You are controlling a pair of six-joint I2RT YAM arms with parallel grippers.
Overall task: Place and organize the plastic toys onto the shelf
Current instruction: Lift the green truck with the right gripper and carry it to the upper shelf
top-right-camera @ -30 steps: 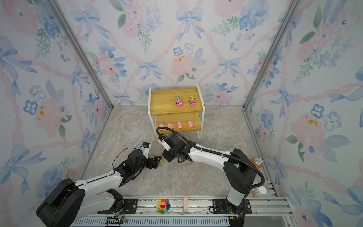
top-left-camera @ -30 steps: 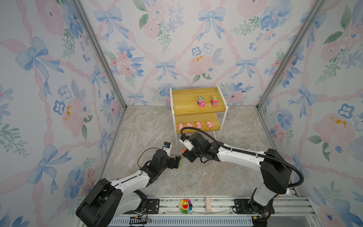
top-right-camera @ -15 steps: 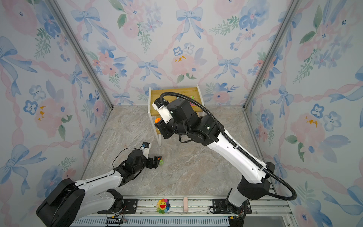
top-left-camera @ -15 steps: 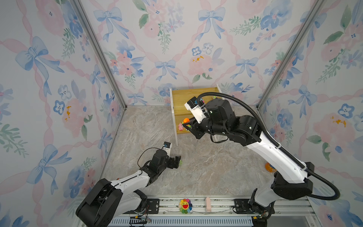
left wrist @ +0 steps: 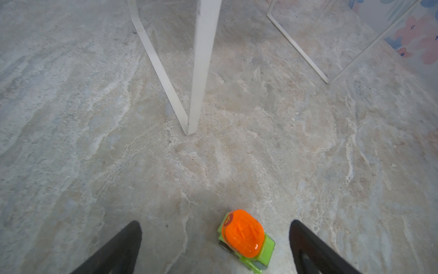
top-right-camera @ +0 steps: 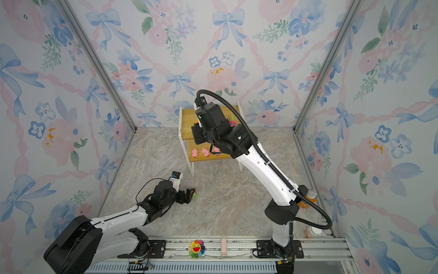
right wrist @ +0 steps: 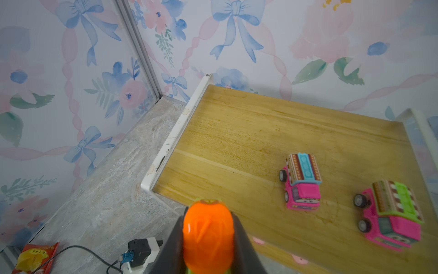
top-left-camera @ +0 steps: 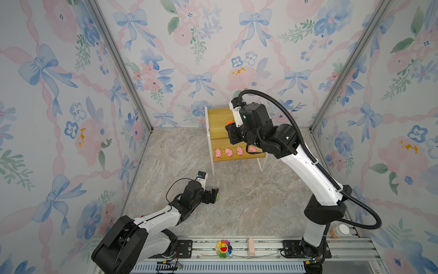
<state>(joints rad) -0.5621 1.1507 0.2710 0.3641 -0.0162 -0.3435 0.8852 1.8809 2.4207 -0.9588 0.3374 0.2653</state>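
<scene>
The shelf (top-left-camera: 216, 123) stands against the back wall. My right gripper (right wrist: 208, 213) is shut on a green truck with an orange top (right wrist: 208, 237), held above the front left corner of the top board (right wrist: 237, 142). Two pink trucks (right wrist: 302, 181) (right wrist: 391, 213) sit on that board. Several pink pigs (top-left-camera: 218, 153) line the lower board. My left gripper (left wrist: 215, 223) lies low on the floor, open. A second green truck (left wrist: 245, 237) stands between its fingers, nearer one of them and touching neither.
A white shelf leg (left wrist: 201, 66) stands just ahead of the left gripper. A rainbow flower (top-left-camera: 223, 248) and a pale pink block (top-left-camera: 250, 244) sit on the front rail. An orange can (top-right-camera: 308, 199) and a bottle (top-left-camera: 340, 231) are by the right arm's base.
My right arm has risen from the floor beside the left gripper to the shelf's top board, carrying the green truck. The left arm has barely moved.
</scene>
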